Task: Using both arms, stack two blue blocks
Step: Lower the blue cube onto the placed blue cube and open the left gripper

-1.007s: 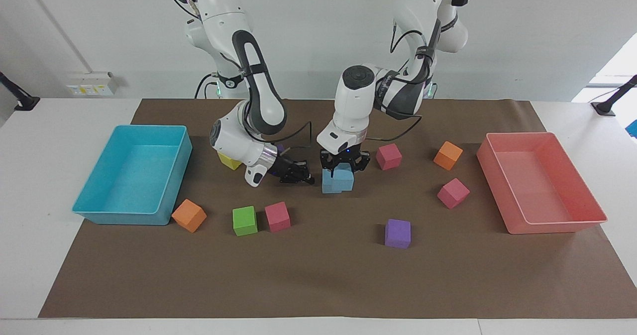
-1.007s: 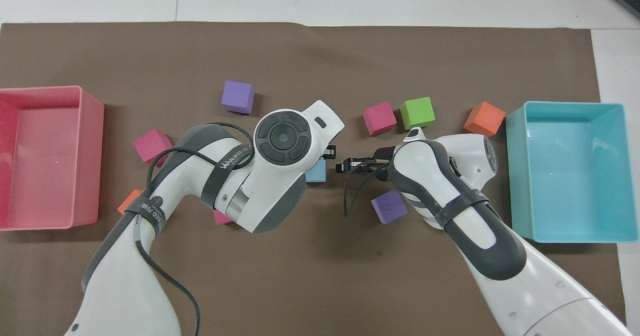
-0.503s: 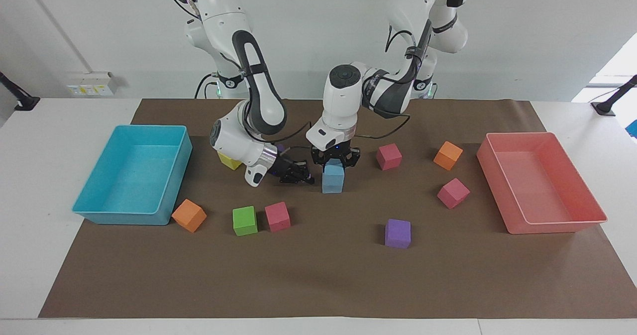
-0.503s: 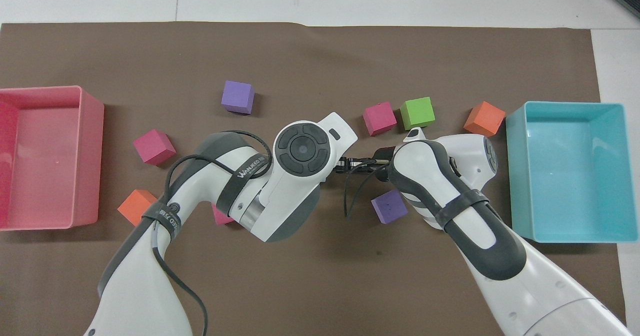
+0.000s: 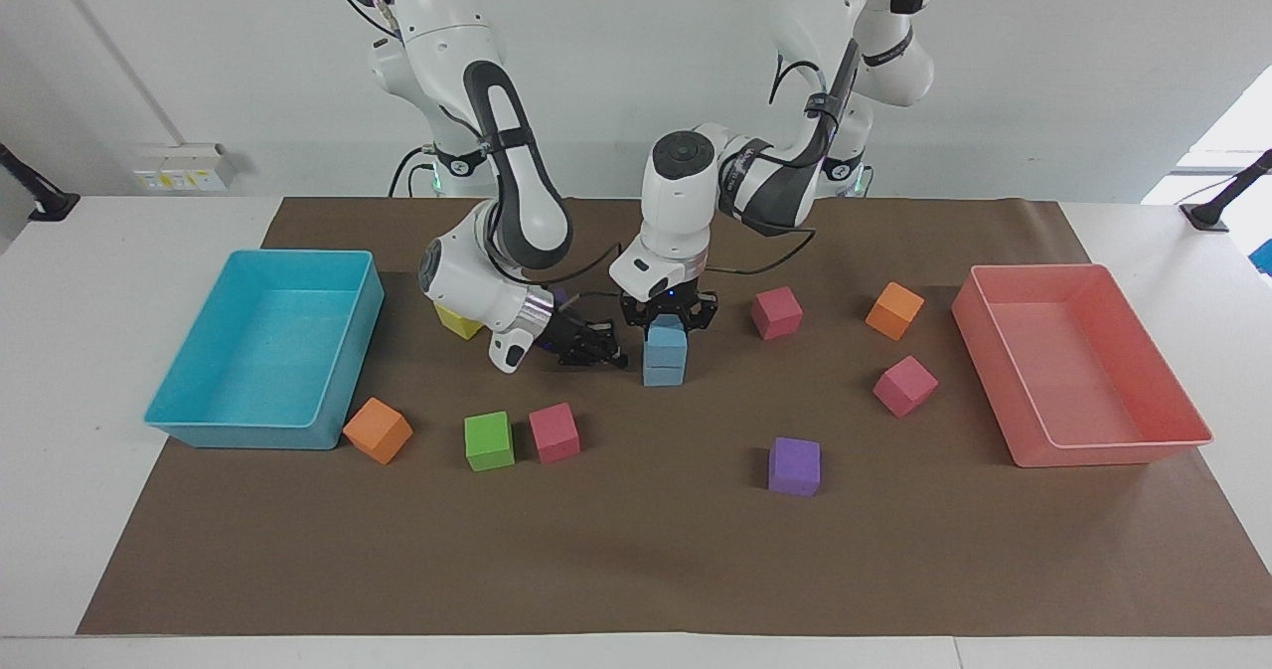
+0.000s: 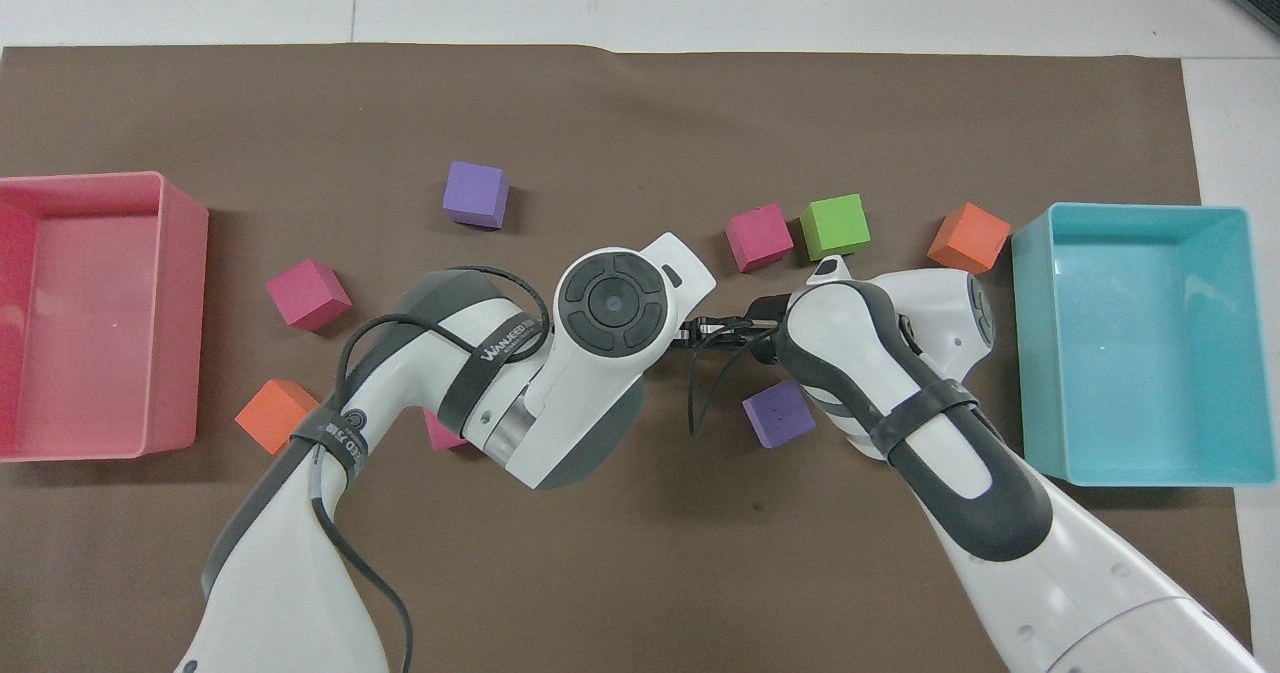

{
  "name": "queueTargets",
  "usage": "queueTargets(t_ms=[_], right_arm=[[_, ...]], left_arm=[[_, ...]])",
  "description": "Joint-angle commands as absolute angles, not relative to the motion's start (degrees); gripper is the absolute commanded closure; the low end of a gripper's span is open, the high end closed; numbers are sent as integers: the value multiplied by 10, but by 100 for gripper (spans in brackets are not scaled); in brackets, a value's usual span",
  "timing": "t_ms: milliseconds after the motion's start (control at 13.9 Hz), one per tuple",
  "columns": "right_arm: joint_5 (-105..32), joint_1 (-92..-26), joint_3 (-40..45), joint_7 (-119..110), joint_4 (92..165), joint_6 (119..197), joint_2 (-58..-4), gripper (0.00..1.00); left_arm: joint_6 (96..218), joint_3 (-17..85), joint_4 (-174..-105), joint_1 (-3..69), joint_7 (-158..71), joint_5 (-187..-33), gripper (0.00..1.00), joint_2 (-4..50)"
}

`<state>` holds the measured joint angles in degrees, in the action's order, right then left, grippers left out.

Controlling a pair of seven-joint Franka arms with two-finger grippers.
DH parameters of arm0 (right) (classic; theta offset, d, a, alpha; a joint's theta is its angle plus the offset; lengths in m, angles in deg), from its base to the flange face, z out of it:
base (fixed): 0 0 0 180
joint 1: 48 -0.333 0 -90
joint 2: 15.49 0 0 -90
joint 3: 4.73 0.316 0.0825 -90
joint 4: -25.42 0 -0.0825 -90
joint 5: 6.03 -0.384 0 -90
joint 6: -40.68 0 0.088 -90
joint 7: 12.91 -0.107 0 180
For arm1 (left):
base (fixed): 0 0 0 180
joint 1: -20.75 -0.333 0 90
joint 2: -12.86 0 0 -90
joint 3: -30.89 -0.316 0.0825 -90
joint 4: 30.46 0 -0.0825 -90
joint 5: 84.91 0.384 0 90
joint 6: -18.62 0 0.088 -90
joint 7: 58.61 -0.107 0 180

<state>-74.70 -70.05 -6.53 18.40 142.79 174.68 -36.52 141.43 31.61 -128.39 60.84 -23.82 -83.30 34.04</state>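
Note:
Two blue blocks stand one on the other in the middle of the mat; the upper blue block rests squarely on the lower blue block. My left gripper points straight down and is shut on the upper block. My right gripper is shut with nothing in it, low over the mat beside the stack toward the right arm's end, its tip close to the blocks. In the overhead view the left arm's wrist hides both blocks, and the right gripper pokes out next to it.
A turquoise tray stands at the right arm's end and a pink tray at the left arm's end. Loose cubes lie around the stack: yellow, orange, green, pink, purple, pink, orange, pink.
My left gripper carried the upper blue block sideways toward the right arm's end, from overhanging the lower block to squarely on it. The right gripper stayed where it was.

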Motion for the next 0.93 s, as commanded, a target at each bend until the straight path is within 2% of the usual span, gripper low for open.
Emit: queueTargets(t_ms=[0, 863], right_arm=[[-767, -701, -62, 193, 1440, 1761, -356, 100], [-767, -707, -62, 193, 1442, 1776, -356, 100]], left_arm=[[1409, 310, -1305, 618, -227, -825, 84, 326], [1414, 310, -1308, 622, -227, -825, 78, 324]])
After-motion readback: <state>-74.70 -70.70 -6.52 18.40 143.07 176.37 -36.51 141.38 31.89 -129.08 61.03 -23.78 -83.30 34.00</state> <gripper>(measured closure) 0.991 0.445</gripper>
